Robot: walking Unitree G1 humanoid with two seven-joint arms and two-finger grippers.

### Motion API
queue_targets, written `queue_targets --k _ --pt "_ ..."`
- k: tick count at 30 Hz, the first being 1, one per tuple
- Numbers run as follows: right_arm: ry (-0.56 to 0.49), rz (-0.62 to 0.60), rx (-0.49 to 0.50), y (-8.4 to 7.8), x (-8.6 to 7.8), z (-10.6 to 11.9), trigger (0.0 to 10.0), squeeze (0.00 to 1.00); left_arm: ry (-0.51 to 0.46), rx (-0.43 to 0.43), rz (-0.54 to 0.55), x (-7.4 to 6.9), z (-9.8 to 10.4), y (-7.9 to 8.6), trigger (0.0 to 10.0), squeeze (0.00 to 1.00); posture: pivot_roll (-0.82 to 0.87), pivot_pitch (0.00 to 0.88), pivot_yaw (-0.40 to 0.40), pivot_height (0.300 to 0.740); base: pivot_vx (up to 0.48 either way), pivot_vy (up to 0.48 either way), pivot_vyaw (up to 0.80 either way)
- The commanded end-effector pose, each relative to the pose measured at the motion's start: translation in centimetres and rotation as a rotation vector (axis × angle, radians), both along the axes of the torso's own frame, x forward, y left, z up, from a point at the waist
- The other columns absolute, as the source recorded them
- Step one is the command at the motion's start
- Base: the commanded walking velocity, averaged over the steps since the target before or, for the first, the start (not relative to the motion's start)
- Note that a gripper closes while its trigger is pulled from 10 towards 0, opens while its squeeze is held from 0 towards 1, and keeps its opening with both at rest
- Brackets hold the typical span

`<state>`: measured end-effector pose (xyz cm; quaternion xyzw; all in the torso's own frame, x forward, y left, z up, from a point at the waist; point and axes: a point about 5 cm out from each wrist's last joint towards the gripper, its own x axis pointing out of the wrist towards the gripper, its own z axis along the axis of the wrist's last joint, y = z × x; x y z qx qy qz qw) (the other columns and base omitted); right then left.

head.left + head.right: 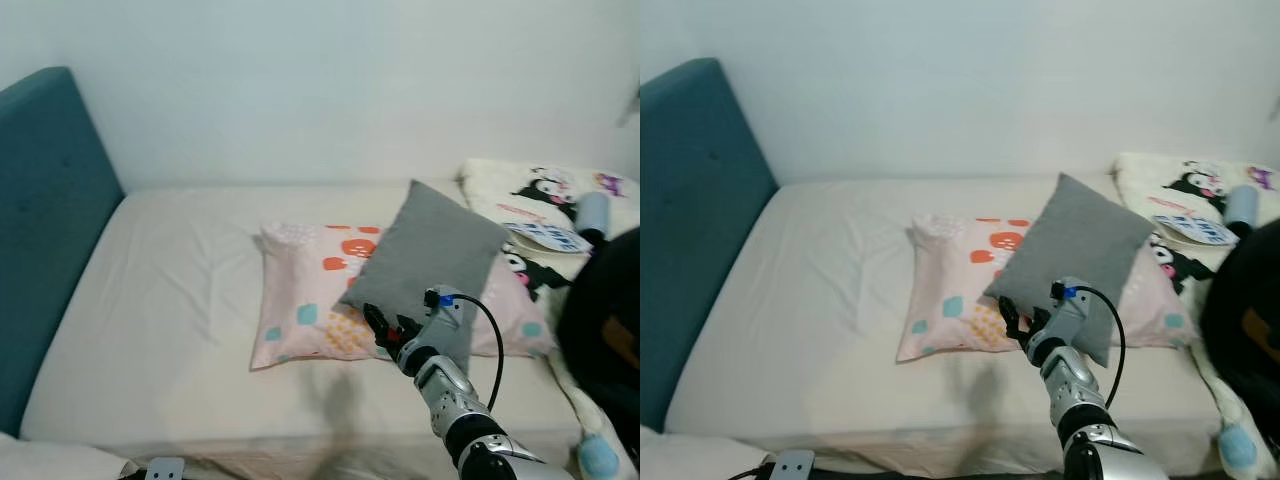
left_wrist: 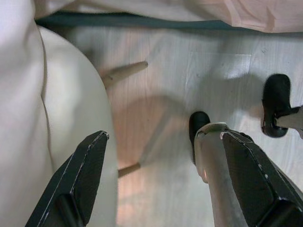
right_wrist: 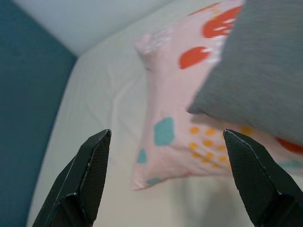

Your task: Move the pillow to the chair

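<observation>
A grey square pillow [image 1: 432, 255] leans tilted on top of a pink patterned pillow [image 1: 310, 300] in the middle of the bed. My right gripper [image 1: 384, 328] is raised over the bed's front part, right at the grey pillow's lower corner. Its fingers [image 3: 90, 175] stand wide open with nothing between them, and the pink pillow [image 3: 175, 127] and grey pillow [image 3: 260, 80] lie just ahead. My left gripper [image 2: 165, 184] hangs low and open, pointing down at the floor beside a cream cushioned seat [image 2: 42, 118].
The bed [image 1: 170, 330] has a cream sheet, a teal headboard [image 1: 45, 220] on the left and a white wall behind. A cartoon-print blanket [image 1: 550, 215] is bunched at the right. A dark rounded object [image 1: 605, 330] stands at the right edge. Wooden legs [image 2: 123, 73] show over pale floor.
</observation>
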<state>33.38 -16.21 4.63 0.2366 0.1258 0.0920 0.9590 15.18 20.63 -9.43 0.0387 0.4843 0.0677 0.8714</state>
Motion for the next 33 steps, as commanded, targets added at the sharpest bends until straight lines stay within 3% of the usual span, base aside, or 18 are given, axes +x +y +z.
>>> queue_targets --k 1,13,28,33 --pt "-0.008 -0.009 0.0 -0.26 0.03 0.09 10.0 0.0 0.02 0.0 -0.006 -0.3 -0.14 0.01 10.0 0.0 -0.09 0.034 0.025 0.74 0.0 -0.48 0.0" --pt "0.007 -0.027 -0.037 -0.38 0.29 0.27 10.0 0.0 0.021 -0.009 -0.004 -0.38 -0.21 -0.18 10.0 0.0 -0.09 0.045 0.021 0.74 0.0 -0.48 0.0" --pt "0.021 -0.027 -0.061 -0.24 0.36 0.24 10.0 0.0 0.026 -0.004 0.005 -0.63 -0.28 -0.09 10.0 0.0 -0.09 0.051 0.019 0.74 0.0 0.0 0.0" --pt "0.019 -0.029 -0.065 -0.22 0.48 0.39 10.0 0.0 0.033 0.008 0.008 -0.67 -0.29 0.01 10.0 0.0 -0.09 0.052 0.019 0.74 0.0 -0.48 0.0"
